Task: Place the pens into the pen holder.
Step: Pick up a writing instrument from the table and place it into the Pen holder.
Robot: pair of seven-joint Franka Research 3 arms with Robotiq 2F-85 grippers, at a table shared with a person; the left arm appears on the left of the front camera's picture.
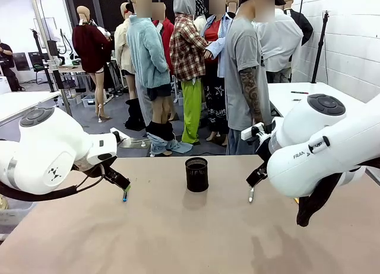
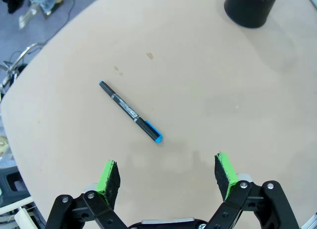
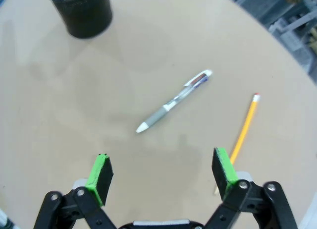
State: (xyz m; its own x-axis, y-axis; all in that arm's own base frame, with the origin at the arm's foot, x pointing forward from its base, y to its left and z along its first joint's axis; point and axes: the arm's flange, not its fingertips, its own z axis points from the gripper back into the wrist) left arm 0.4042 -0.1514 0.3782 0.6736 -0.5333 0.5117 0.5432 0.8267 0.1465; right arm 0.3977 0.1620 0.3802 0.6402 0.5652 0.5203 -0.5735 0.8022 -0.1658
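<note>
Black mesh cup (image 1: 196, 174) upright at centre of counter (image 1: 190, 238). Left hand (image 2: 166, 162) wide apart, empty; blue-ended pen (image 2: 130, 111) flat at 11 o'clock. Right hand (image 3: 160, 157) likewise apart; silver pen (image 3: 173, 101) at 12, orange pencil (image 3: 245, 130) at 1.

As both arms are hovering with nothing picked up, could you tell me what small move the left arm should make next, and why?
Probably lower the left gripper onto the dark pen with blue ends. Its jaws stand open and empty, the pen lies flat on the table just ahead of it, and the pen holder stands farther off, so a grasp seems to come first.
</note>
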